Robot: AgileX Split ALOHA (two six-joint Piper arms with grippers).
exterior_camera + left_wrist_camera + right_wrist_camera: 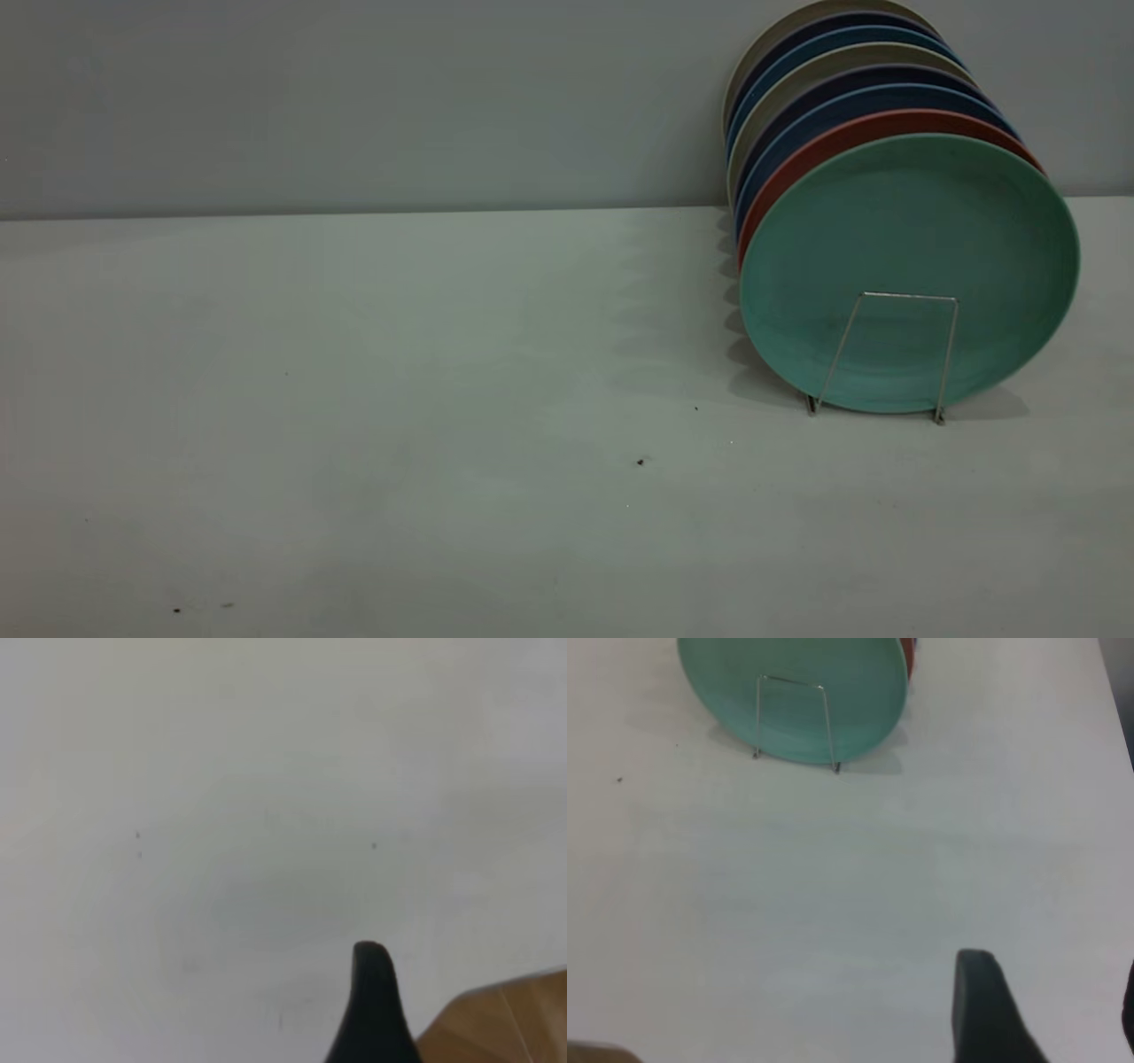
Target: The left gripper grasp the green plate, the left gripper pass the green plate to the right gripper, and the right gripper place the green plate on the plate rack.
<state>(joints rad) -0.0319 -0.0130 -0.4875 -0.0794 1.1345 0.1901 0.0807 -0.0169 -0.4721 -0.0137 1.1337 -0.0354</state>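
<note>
From my station, nearest to me is the pale matte table (372, 496), smooth with a few dark specks, and neither arm appears in the exterior view. The left gripper (376, 1010) shows only in its own wrist view as one tapered black fingertip above bare tabletop, with a strip of wood-grain surface (505, 1019) at the table's edge beside it; its fingers are spread wide. The right gripper (1045, 1010) shows one dark rounded fingertip and a sliver of a second at the frame edge, with pale table between them, so I read its fingers as spread and holding nothing. It hangs well apart from the rack, camera aimed toward it.

Farther back on the right stands the green plate (908, 270), round, matte teal, with a low raised rim, on edge and leaning back. It sits in the front slot of the plate rack (890, 354), whose thin silver wire loop crosses the plate's lower face and keeps it from sliding forward. Behind it a salmon-red plate (802, 164), then blue, dark and cream plates (797, 66), lean the same way in a row, toward the grey wall (354, 97). I judge the placing done.
</note>
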